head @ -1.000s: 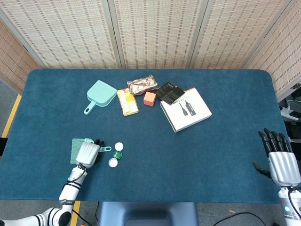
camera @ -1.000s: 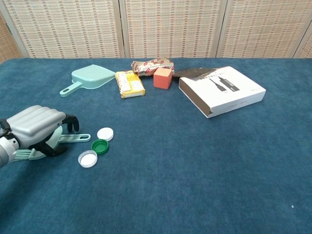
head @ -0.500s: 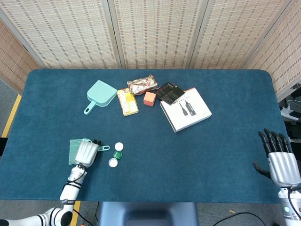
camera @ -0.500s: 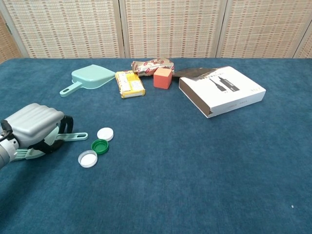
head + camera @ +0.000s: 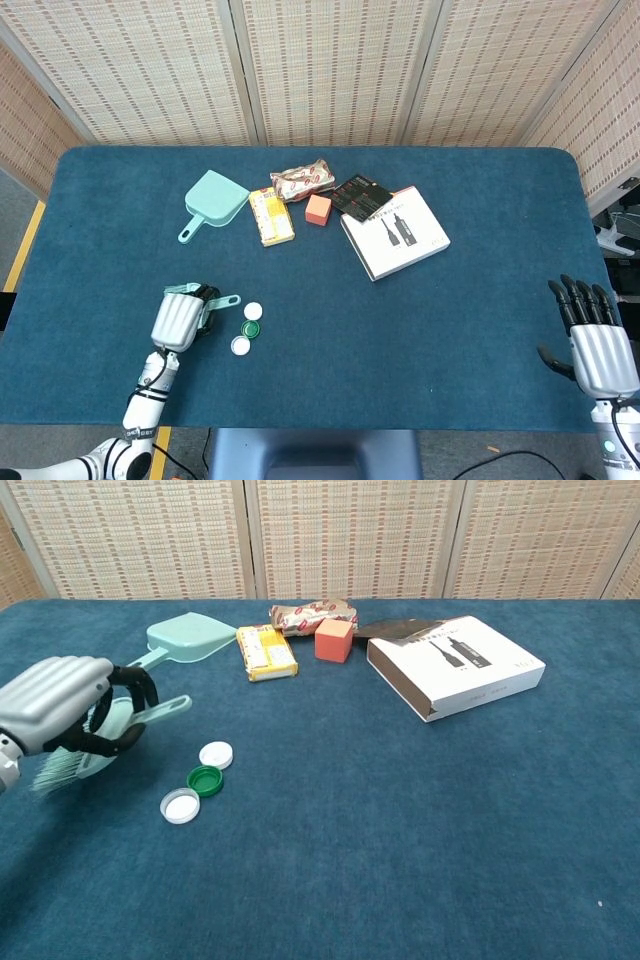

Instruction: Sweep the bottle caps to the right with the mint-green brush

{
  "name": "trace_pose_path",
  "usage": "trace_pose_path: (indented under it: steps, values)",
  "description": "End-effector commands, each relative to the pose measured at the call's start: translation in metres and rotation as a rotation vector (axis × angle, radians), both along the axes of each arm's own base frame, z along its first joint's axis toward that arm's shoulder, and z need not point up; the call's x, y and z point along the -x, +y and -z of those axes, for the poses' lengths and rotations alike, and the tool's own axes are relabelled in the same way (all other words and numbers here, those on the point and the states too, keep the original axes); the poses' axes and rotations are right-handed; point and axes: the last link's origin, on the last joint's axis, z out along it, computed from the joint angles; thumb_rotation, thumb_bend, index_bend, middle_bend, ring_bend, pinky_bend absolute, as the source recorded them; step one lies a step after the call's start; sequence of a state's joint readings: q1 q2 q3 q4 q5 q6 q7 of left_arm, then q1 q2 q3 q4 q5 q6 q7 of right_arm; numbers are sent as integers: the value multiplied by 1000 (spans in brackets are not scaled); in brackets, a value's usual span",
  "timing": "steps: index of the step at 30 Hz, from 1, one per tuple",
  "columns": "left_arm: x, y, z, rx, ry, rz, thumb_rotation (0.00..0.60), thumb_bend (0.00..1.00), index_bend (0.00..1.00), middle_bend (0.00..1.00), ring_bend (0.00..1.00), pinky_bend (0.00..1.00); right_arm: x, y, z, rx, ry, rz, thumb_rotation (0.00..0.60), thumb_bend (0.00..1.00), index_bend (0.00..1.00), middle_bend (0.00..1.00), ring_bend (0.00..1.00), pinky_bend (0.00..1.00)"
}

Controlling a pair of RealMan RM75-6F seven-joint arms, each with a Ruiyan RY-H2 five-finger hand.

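Note:
My left hand (image 5: 179,319) (image 5: 58,705) grips the mint-green brush (image 5: 112,730) and holds it above the cloth, left of the caps. Its handle (image 5: 224,300) points right and its bristles (image 5: 58,769) hang down on the left. Three bottle caps lie just right of the hand: a white one (image 5: 253,311) (image 5: 215,754), a green one (image 5: 251,328) (image 5: 205,779) and another white one (image 5: 240,346) (image 5: 180,805). My right hand (image 5: 597,338) hovers open at the table's right edge, far from the caps, and the chest view does not show it.
A mint-green dustpan (image 5: 213,202) (image 5: 185,641), a yellow packet (image 5: 270,216), a snack wrapper (image 5: 302,179), an orange block (image 5: 318,208), a black card (image 5: 361,195) and a white box (image 5: 395,232) lie across the back of the blue table (image 5: 420,350).
My left hand has lifted the brush off the cloth and drawn it slightly away from the caps. The caps and the right hand have not moved.

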State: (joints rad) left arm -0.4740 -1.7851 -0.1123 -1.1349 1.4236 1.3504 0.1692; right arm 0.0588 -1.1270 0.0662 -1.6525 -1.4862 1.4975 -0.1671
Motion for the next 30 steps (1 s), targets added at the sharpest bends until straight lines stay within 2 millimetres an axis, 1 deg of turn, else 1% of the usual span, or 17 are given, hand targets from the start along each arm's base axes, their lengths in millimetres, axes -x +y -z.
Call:
trace_pose_path:
  steps: [1,2,4,7,12,21,25,30]
  values:
    - [-7,-11,-13,-1,-469,122,600,863,696,834,686,797,-1,1,1,-3,-1,-4,600,148,0,0,0,0]
    - [-8,-14,-11,32,-538,139,600,865,696,835,686,797,-1,2,1,-4,-2,-6,600,148,0,0,0,0]
    - [-9,-18,-8,75,-613,168,600,868,697,835,683,796,-2,4,1,-5,-3,-11,600,148,0,0,0,0]
    - [-7,-23,-2,111,-648,204,600,870,698,835,680,795,-3,5,0,-3,-5,-14,600,148,0,0,0,0]
    - [-2,-29,8,154,-659,220,600,873,698,835,679,795,-2,5,-1,-2,-7,-13,600,148,0,0,0,0]
    - [7,-38,20,184,-609,248,600,876,703,838,680,795,-3,8,-2,-3,-9,-21,600,148,0,0,0,0]
    - [5,-38,26,199,-600,252,600,875,704,839,679,795,-4,8,-1,-6,-9,-23,600,148,0,0,0,0]
    - [-3,-36,36,232,-609,262,600,876,705,839,679,795,-3,8,-2,-3,-9,-22,600,149,0,0,0,0]
